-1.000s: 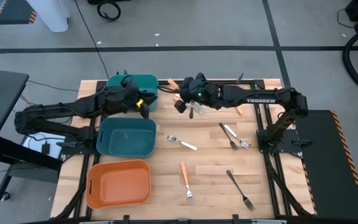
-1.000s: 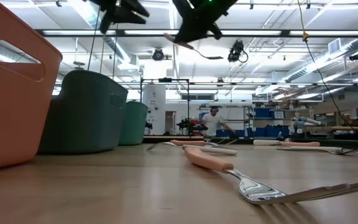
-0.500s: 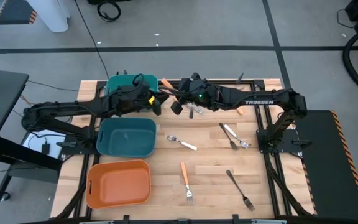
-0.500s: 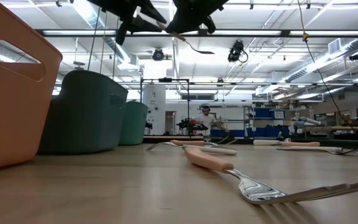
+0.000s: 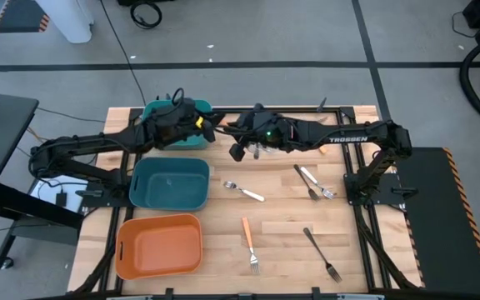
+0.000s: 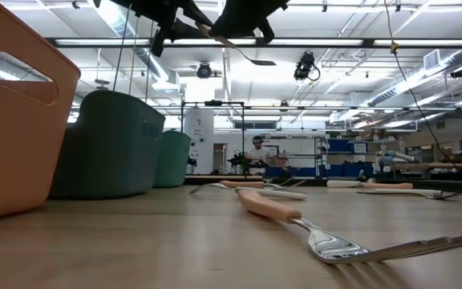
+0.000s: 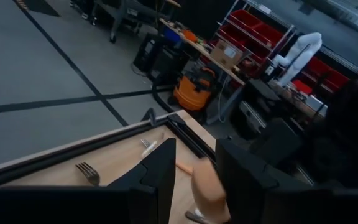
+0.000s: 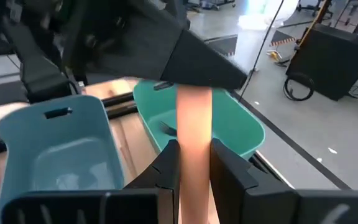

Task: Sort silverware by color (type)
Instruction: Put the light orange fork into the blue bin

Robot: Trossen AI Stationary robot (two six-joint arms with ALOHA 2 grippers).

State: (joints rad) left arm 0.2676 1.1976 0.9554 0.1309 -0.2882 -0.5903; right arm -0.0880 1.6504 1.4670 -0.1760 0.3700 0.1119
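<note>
An orange-handled fork (image 8: 194, 124) is held in the air above the table's far middle. In the low view the fork (image 6: 243, 50) slants, its metal head lower. My right gripper (image 8: 194, 165) is shut on its handle. My left gripper (image 7: 194, 177) faces it from the left, open, and the handle's free end (image 7: 207, 194) stands between its fingers; I cannot tell whether they touch it. From above, the left gripper (image 5: 210, 130) and the right gripper (image 5: 233, 135) almost meet beside the far teal bin (image 5: 192, 140). My right gripper pinches the fork's orange handle (image 8: 194, 140) between its two fingers, which lie along the handle. It comes level from the table's right. The fork is lifted clear, its handle end (image 8: 194, 93) pointing at my left gripper and its head (image 6: 263, 60) hanging lower.
A second teal bin (image 5: 170, 198) and an orange bin (image 5: 132, 250) sit on the table's left. Loose on the wood lie a cream-handled fork (image 5: 245, 192), an orange-handled fork (image 5: 248, 237), a black fork (image 5: 321, 254) and at least four more utensils (image 5: 313, 181).
My left gripper has moved right and toward the far edge until its fingers flank the fork's handle end. My right gripper has shifted a little left with the fork, still shut on it and still in the air.
</note>
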